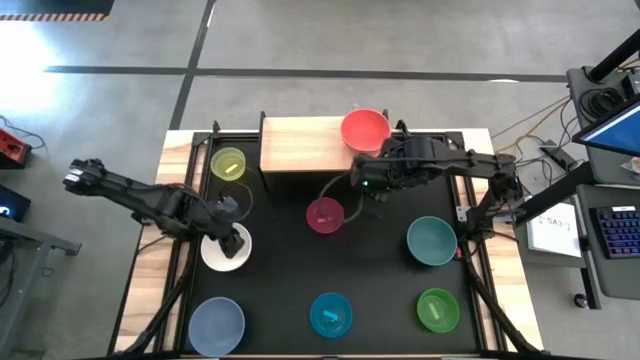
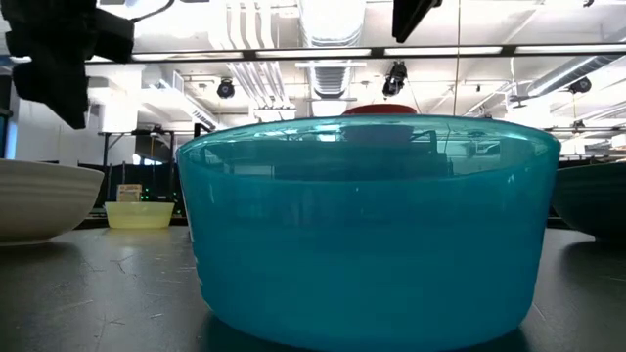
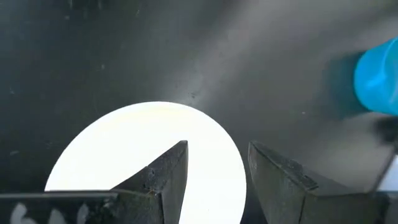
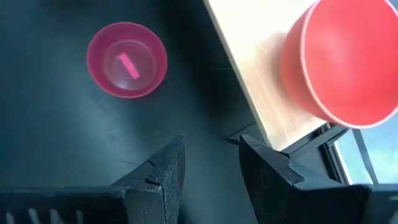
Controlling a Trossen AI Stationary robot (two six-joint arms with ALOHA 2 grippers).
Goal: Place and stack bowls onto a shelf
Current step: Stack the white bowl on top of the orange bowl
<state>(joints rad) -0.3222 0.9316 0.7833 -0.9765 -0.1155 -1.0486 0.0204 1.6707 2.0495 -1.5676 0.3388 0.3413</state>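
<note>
- Nearest the low camera, the bright blue bowl (image 2: 367, 230) fills most of that view; from above it sits on the black tabletop (image 1: 385, 265) at the front edge, middle (image 1: 331, 314), with a small bright strip inside it.
- Lavender-blue bowl (image 1: 216, 325) stands at the front left corner of the tabletop, well apart from the others.
- Left gripper (image 1: 232, 228) hangs over the white bowl (image 1: 226, 251) on the left half of the tabletop; its wrist view shows the dark fingers (image 3: 168, 177) parted with the white bowl (image 3: 146, 146) below and between them, grasping nothing; whether a finger touches the rim I cannot tell.
- Yellow-green bowl (image 1: 229, 163) sits at the back left, just beside the left end of the shelf (image 1: 300, 145).
- Shelf, pale wood top, stands at the back middle; the red bowl (image 1: 365, 130) rests upright on its right end, overhanging the far edge slightly; it is the only bowl on it.
- Magenta bowl (image 1: 325, 215) sits on the tabletop in front of the shelf, near the centre, a pink strip inside.
- Right gripper (image 1: 368, 192) hovers beside the shelf's front right corner, between the red and magenta bowls; its fingers (image 4: 158, 171) stand apart over bare tabletop, released, holding nothing.
- Teal bowl (image 1: 432, 240) sits right of centre; green bowl (image 1: 438, 310) at the front right.
</note>
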